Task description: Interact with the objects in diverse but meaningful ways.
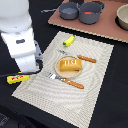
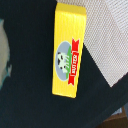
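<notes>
I am hovering over the yellow butter box, which is lying flat on the dark desk at the lower left of the exterior view, just off the placemat; my gripper is hidden by my own arm there and is not showing in the wrist view, so I cannot tell whether it is released or clenched; I am judging this the approach to a pick; next I am needing to descend, straddling the box's narrow width.

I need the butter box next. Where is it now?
The yellow butter box lies on the dark tabletop at the exterior view's left, just off the placemat's edge, beside the robot arm.
</notes>
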